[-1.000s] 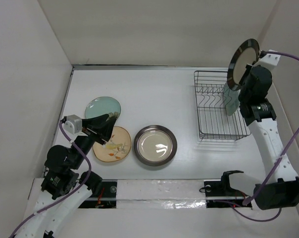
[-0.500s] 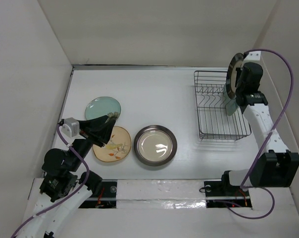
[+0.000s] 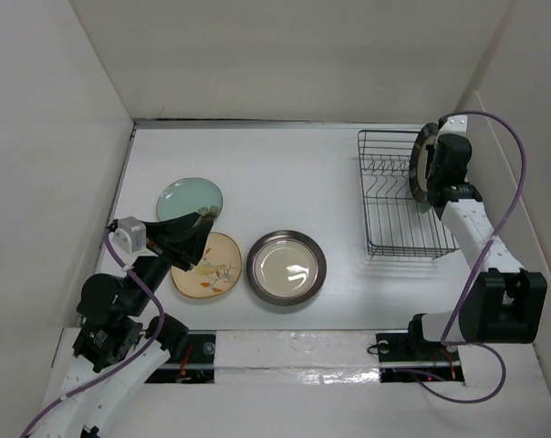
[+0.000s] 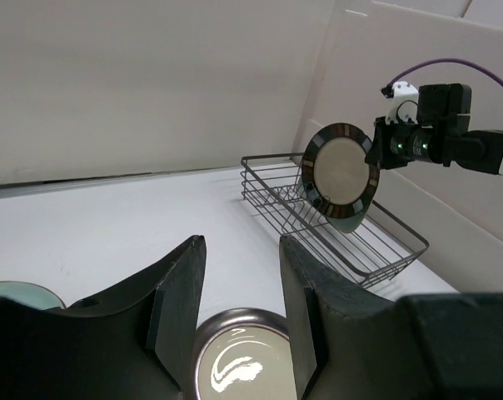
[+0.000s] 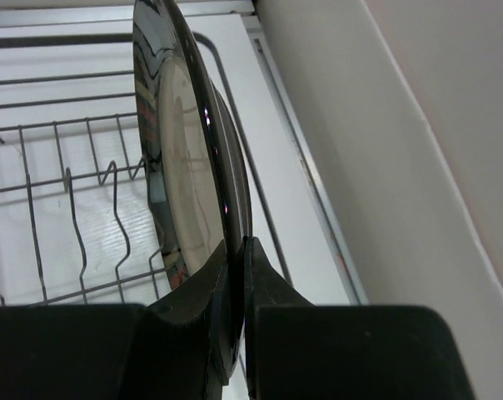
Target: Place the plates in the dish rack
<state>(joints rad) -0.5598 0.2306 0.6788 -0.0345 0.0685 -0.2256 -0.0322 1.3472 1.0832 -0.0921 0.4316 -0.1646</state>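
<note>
Right hand point(image 5: 236, 250) clamps brown-rimmed plate point(image 4: 345, 167) upright.

Table: flat white matte tabletop point(image 3: 285, 173), meeting walls on three sides.
Walls: plain off-white back panel point(image 3: 285, 55), left panel point(image 3: 38, 137), right panel point(image 3: 522, 55).
Near edge: shiny white wrapped strip point(image 3: 294, 349) right along the front.

The counter point(image 3: 285, 173) is plain white; the dish rack point(image 3: 399, 210) is dark wire; the cream plate point(image 4: 345, 171) carries a dark brown rim flecked with paler marks; the round plate point(image 3: 190, 198) is pale teal; the tan plate point(image 3: 207, 266) bears a leaf drawing in darker tones; the silver plate point(image 3: 286, 266) shines around a pale centre; the left fingers point(image 4: 176, 308) and right fingers point(image 5: 193, 300) are black; the cables point(image 4: 441, 61) are purple.
</note>
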